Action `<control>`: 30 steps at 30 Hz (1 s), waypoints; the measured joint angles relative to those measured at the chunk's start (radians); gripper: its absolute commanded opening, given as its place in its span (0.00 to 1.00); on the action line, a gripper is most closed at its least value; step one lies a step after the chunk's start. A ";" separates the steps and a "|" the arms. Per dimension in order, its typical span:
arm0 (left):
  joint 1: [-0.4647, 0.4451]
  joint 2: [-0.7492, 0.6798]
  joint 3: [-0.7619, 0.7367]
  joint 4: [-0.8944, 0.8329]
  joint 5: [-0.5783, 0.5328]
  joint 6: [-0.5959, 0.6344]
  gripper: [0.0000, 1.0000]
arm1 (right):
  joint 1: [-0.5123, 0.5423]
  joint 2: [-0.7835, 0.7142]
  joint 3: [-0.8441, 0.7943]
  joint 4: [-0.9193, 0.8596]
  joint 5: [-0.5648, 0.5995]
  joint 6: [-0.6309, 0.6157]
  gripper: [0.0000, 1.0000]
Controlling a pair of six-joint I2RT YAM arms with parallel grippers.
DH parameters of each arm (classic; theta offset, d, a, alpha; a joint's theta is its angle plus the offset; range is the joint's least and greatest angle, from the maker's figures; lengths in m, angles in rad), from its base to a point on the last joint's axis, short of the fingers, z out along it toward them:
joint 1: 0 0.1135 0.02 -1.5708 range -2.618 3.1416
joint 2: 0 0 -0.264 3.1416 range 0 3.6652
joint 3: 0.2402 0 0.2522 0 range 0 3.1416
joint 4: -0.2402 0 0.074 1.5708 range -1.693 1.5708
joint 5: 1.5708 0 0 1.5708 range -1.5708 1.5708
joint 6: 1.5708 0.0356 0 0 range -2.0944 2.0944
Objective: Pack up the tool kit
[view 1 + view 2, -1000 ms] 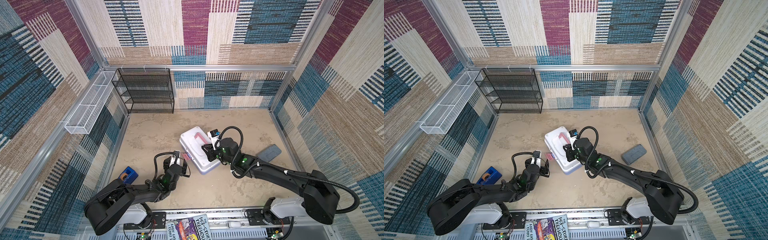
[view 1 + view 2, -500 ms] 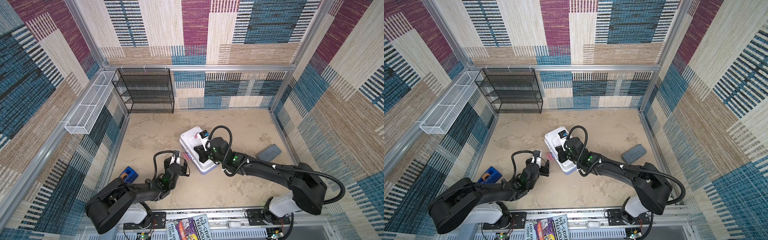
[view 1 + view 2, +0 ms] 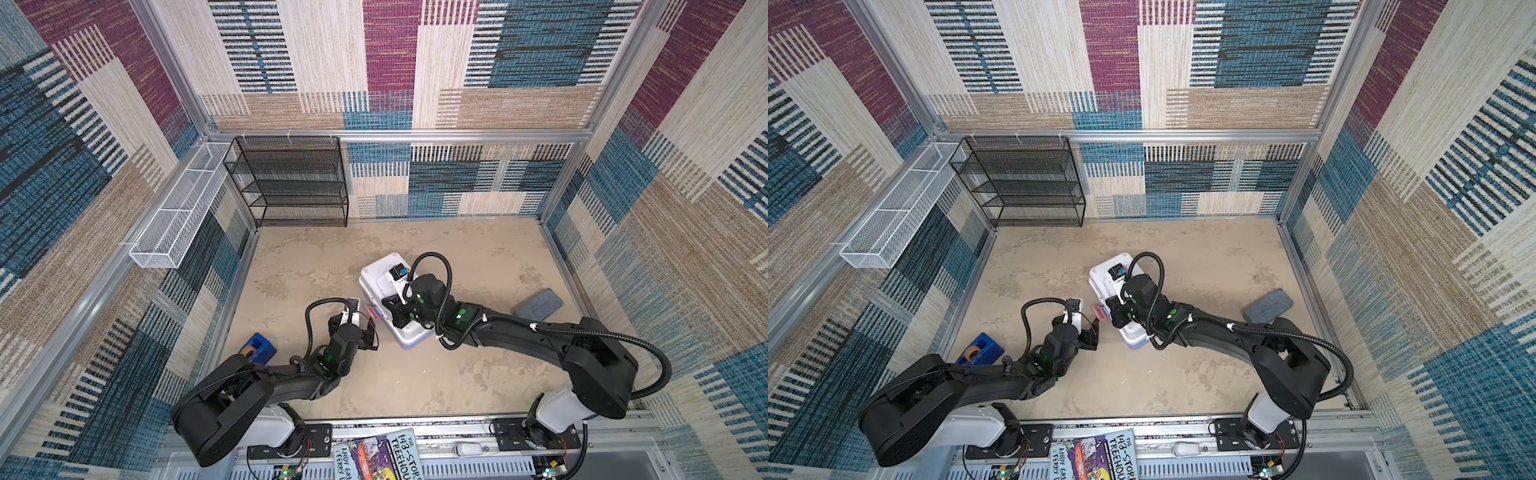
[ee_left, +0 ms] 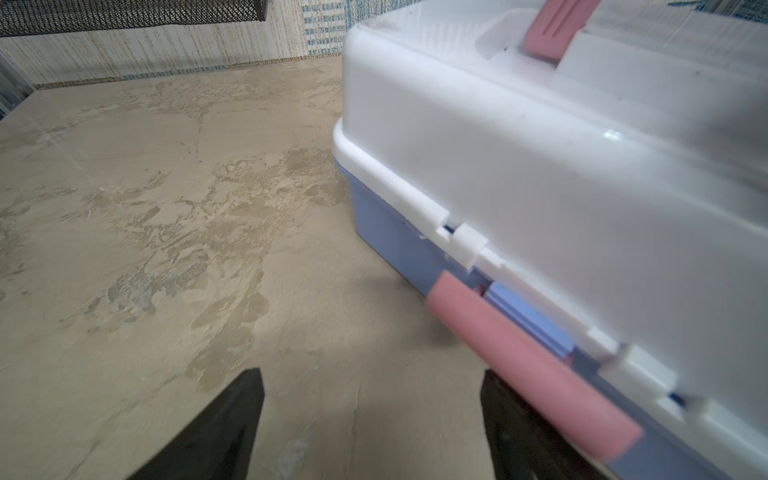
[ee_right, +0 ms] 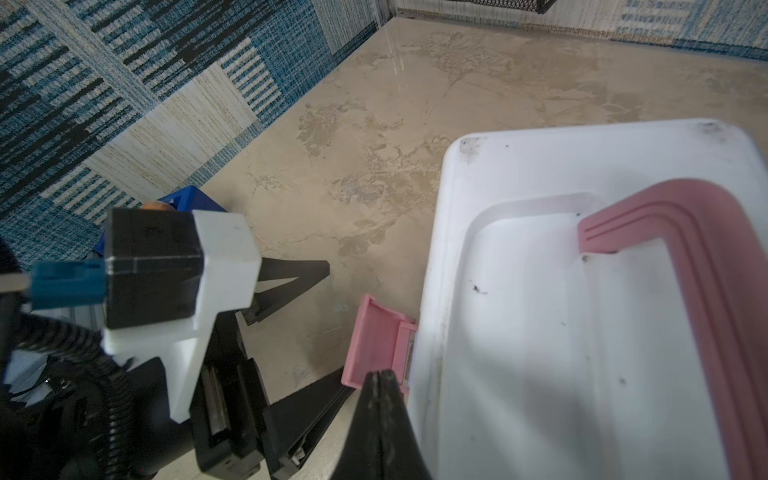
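Your toolbox (image 3: pixel 376 279) stands on the beige tabletop (image 3: pixel 316 257) with its white lid down on the light-blue base (image 4: pixel 386 232). The pink handle (image 5: pixel 706 249) lies folded flat in the recess on top of the lid. The pink latch (image 5: pixel 374 340) sticks out from the toolbox's long side instead of lying flat against it.

Your left gripper (image 4: pixel 370 380) is low over the tabletop on the latch side of the toolbox, its fingers spread wide with nothing between them. One finger (image 4: pixel 511 419) lies just beside the latch; you cannot tell from these views whether they touch.

Your right gripper (image 5: pixel 380 376) reaches over the lid from the side of the toolbox opposite the latch. Its fingers are pressed together with nothing between them, the tips at the lid's edge right next to the latch hinge. Whether they press on the lid is not clear.

A blue tape dispenser (image 3: pixel 259 347) sits well beyond the left gripper on the toolbox's latch side. A grey-blue pad (image 3: pixel 538 304) lies apart from the toolbox on the opposite side. Behind the toolbox, a black wire-mesh rack (image 3: pixel 291 183) stands at the back wall, with a white wire-mesh basket (image 3: pixel 178 216) on the side wall next to it. In front of the toolbox, a book (image 3: pixel 378 455) lies past the tabletop's near edge.
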 measured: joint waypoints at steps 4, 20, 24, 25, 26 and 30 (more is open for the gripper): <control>0.007 0.000 0.000 0.000 0.021 -0.002 0.85 | 0.002 0.016 0.014 -0.004 -0.013 0.000 0.00; 0.024 0.008 0.015 0.000 0.072 -0.004 0.85 | 0.009 0.061 0.056 -0.051 -0.043 -0.008 0.00; 0.027 0.012 0.016 0.000 0.073 -0.007 0.85 | 0.012 0.069 0.068 -0.061 -0.042 -0.013 0.00; 0.028 0.013 0.017 -0.001 0.074 -0.007 0.85 | 0.013 0.071 0.071 -0.064 -0.042 -0.015 0.00; 0.029 0.014 0.018 0.000 0.074 -0.007 0.85 | 0.013 0.072 0.073 -0.065 -0.042 -0.017 0.00; 0.032 0.022 0.019 -0.001 0.077 -0.009 0.85 | 0.019 0.080 0.086 -0.084 -0.032 -0.027 0.00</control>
